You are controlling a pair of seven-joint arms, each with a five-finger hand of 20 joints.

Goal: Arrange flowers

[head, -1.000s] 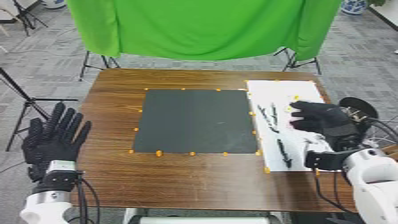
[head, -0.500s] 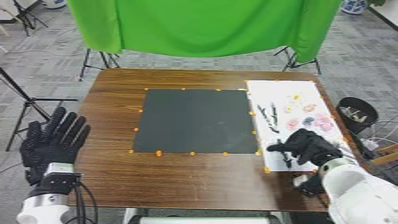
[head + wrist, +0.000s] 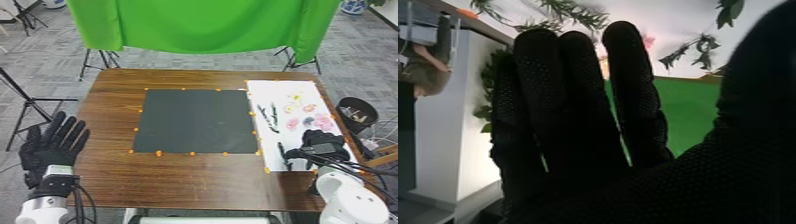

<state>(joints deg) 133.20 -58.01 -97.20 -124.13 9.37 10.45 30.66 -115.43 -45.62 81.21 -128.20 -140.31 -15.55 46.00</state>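
1. Head view: pink flowers (image 3: 322, 121) and dark stems (image 3: 274, 120) lie on the white sheet (image 3: 266, 91), on the worktop's (image 3: 178, 180) right side; the right robot hand (image 3: 322, 144) is over its near part;
2. left robot hand (image 3: 53, 145) open, beside the worktop;
3. right wrist view: right robot hand (image 3: 629, 192) open, fingers straight.

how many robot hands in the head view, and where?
2: left hand at the left side of the table, right hand over the near part of the white sheet.

Gloved right hand (image 3: 580, 155), fingers straight, leafy sprigs (image 3: 574, 12), green cloth (image 3: 687, 107)
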